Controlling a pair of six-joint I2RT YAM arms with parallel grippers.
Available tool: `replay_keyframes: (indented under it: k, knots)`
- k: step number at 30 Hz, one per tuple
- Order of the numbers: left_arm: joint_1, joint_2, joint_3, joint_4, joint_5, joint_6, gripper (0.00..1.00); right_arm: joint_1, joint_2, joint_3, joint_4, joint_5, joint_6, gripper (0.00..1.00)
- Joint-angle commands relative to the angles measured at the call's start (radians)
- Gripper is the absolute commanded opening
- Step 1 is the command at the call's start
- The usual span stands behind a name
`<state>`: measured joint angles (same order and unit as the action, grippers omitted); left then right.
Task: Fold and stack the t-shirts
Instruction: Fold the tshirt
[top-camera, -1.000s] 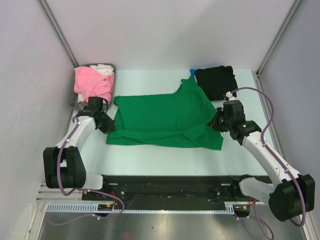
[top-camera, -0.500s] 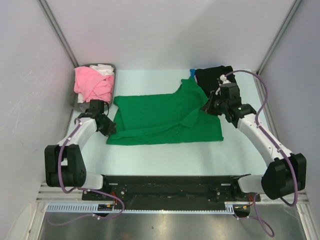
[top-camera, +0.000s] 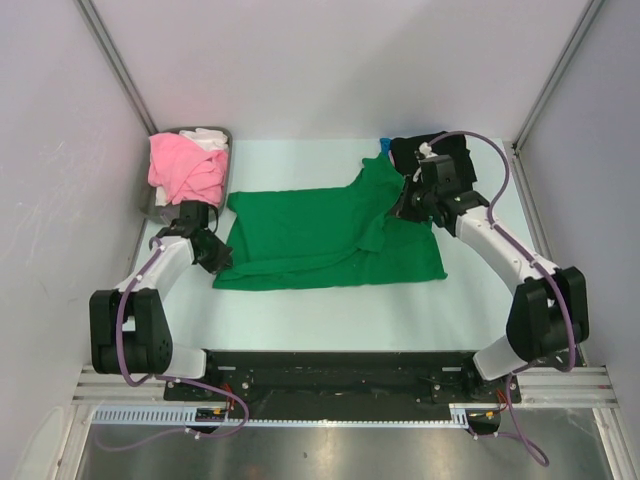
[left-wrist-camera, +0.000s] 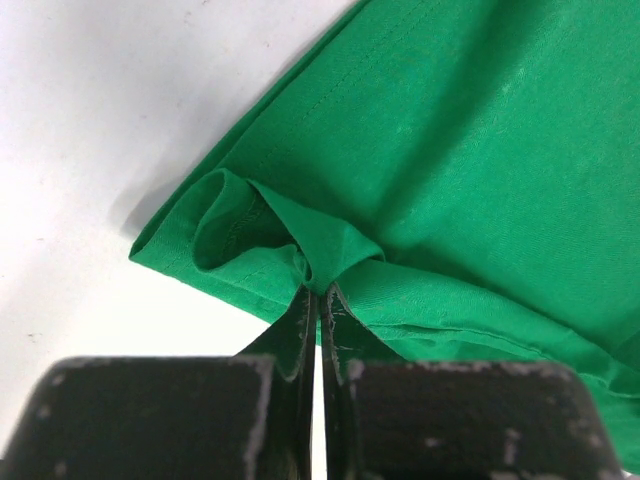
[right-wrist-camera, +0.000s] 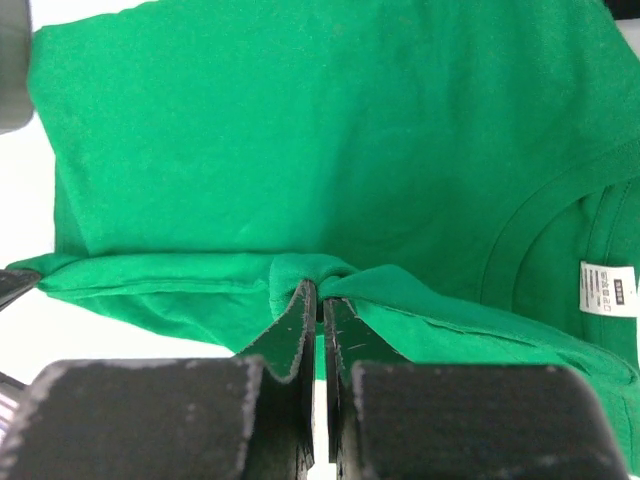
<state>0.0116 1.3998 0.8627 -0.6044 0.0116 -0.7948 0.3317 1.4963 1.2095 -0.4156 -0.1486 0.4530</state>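
A bright green t-shirt lies spread across the middle of the table, with its near edge partly folded over. My left gripper is shut on the shirt's left edge; the left wrist view shows the pinched green fold between the fingers. My right gripper is shut on the shirt's right side, lifted over the cloth near the collar. The right wrist view shows the pinched fold and the white neck label. A folded black t-shirt lies at the back right. Pink and white tees are heaped at the back left.
The dark grey tray holding the pink and white tees stands at the back left corner. A bit of blue cloth shows beside the black shirt. White walls with metal posts close in both sides and the back.
My right gripper has carried the shirt's right edge from the near right up toward the collar and black shirt, folding the cloth over. My left gripper has barely moved.
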Motion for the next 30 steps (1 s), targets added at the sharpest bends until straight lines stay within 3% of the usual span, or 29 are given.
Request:
replay_keyframes:
  k: [1, 7, 8, 9, 11, 12, 13, 14, 15, 19, 21, 24, 30]
  knots:
    - [0.008, -0.007, 0.015, 0.009, -0.004, -0.018, 0.0, -0.01, 0.071, 0.053, 0.06, -0.003, 0.001, 0.0]
    - [0.016, 0.044, 0.068, 0.005, -0.009, -0.057, 0.0, -0.026, 0.264, 0.192, 0.087, -0.005, 0.033, 0.0]
    - [0.016, 0.056, 0.082, 0.0, -0.009, -0.058, 0.01, -0.028, 0.289, 0.215, 0.083, 0.007, 0.036, 0.13]
    - [0.019, 0.085, 0.103, -0.014, -0.036, -0.063, 0.02, -0.029, 0.336, 0.257, 0.087, 0.015, 0.038, 0.34]
    - [0.043, 0.113, 0.12, -0.011, -0.033, -0.083, 0.07, -0.036, 0.378, 0.297, 0.089, 0.056, 0.044, 0.46]
    - [0.068, 0.129, 0.127, 0.008, -0.019, -0.098, 0.21, -0.037, 0.402, 0.309, 0.1, 0.072, 0.044, 0.78]
    - [0.079, 0.133, 0.124, 0.029, 0.007, -0.11, 0.26, -0.039, 0.406, 0.321, 0.107, 0.092, 0.046, 0.93]
    - [0.083, 0.133, 0.122, 0.044, 0.014, -0.115, 0.36, -0.042, 0.403, 0.323, 0.109, 0.131, 0.056, 1.0]
    - [0.088, 0.131, 0.136, 0.031, 0.013, -0.116, 0.52, -0.04, 0.395, 0.32, 0.101, 0.138, 0.062, 1.0]
    - [0.082, 0.029, 0.11, -0.024, 0.004, -0.072, 0.72, -0.011, 0.209, 0.204, 0.094, 0.214, 0.041, 1.0]
    - [0.07, -0.097, 0.06, -0.059, -0.007, -0.046, 0.99, 0.021, 0.127, 0.128, 0.045, 0.276, 0.027, 1.0]
    - [0.016, -0.271, -0.019, -0.135, -0.067, -0.006, 1.0, 0.073, -0.046, -0.011, 0.018, 0.319, 0.029, 1.0]
    - [-0.065, -0.543, -0.264, -0.152, -0.038, -0.107, 1.0, 0.144, -0.319, -0.275, -0.048, 0.391, 0.11, 1.0]
